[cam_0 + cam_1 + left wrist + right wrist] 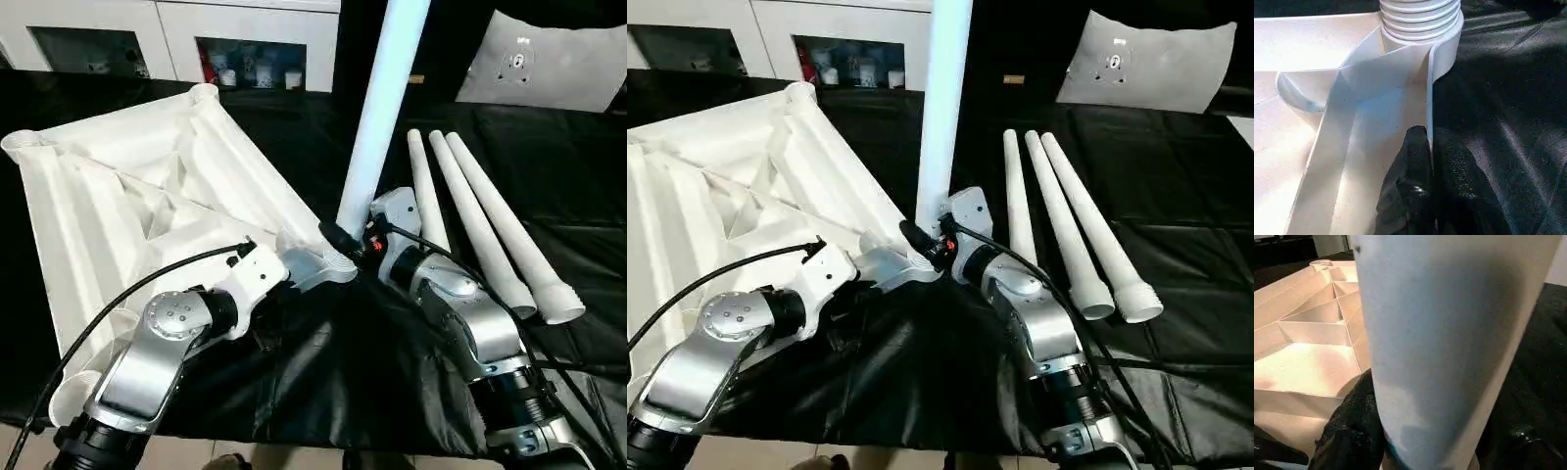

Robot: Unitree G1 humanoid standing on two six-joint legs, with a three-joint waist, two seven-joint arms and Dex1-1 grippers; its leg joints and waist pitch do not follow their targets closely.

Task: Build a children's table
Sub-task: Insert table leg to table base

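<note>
- Left claw [1432, 196] is pinched on the rim of the tabletop [118, 196], just beside its near corner socket [1420, 29]
- Right claw [355, 238] clasps an upright leg [377, 117] low down; its ridged end sits in that socket
- Three legs [480, 220] lie side by side on the black mat [372, 382], right of the upside-down top

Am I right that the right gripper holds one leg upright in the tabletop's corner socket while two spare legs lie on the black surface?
Not quite: three spare legs lie there, as the left eye view shows. The right gripper does hold a leg upright in the tabletop's corner socket.
</note>
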